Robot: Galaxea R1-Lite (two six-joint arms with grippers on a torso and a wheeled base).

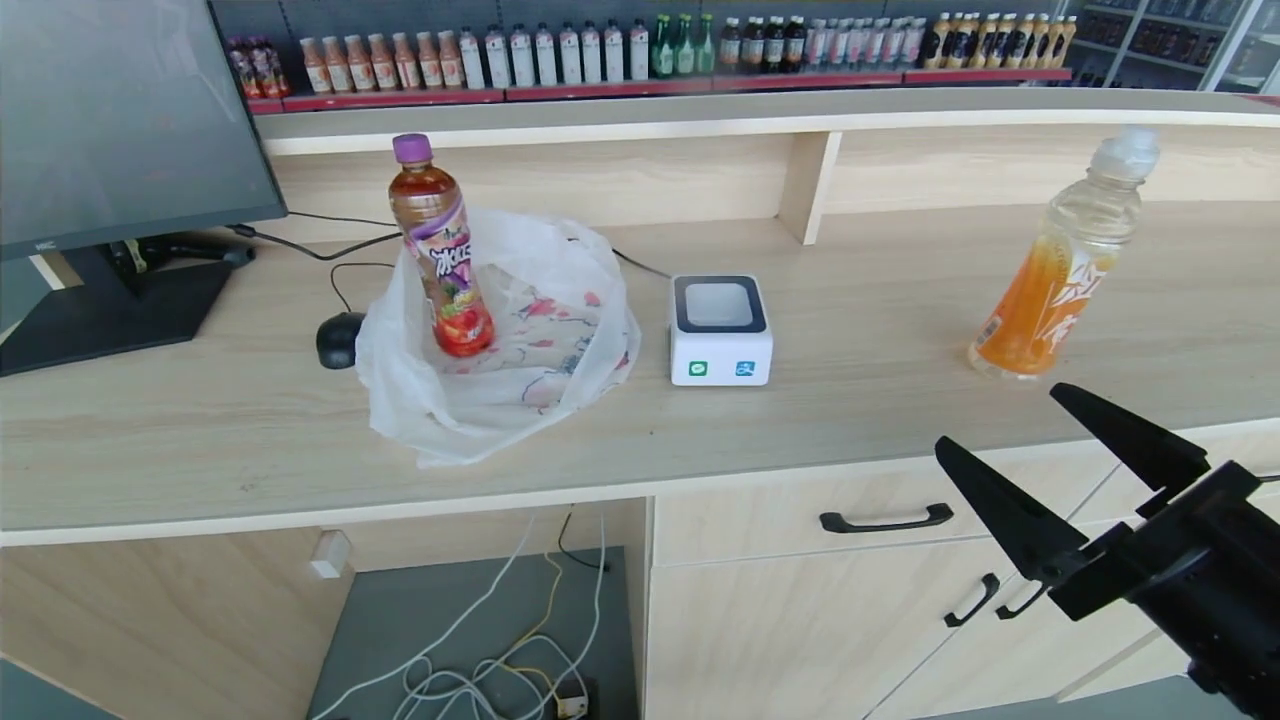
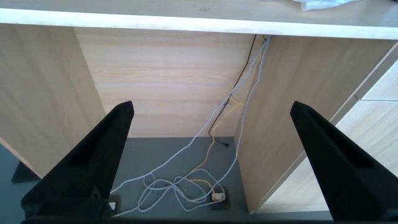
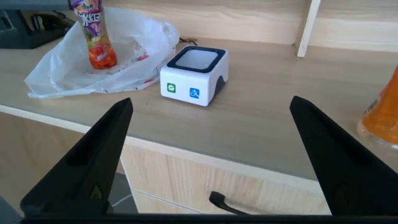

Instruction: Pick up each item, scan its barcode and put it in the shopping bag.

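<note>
Head view: left of the scanner [image 1: 720, 328], the shopping bag [image 1: 520, 385] lies open on the tabletop [image 1: 200, 420]. A red tea bottle [image 1: 440, 250] apparently stands inside it. The orange bottle [image 1: 1060, 270] stands well right of the scanner. The right gripper [image 1: 998, 418], released and empty, hangs nearer than the scanner.

Left wrist view: the left gripper [image 2: 211, 107], spread wide, is above scanner level, above floor cables [image 2: 180, 186].

Right wrist view: the scanner sits ahead.

Purple-capped bottle [image 1: 440, 250] upright in bag [image 1: 592, 300]

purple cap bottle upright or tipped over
Upright: the purple cap bottle stands inside the open shopping bag, cap on top.
</note>
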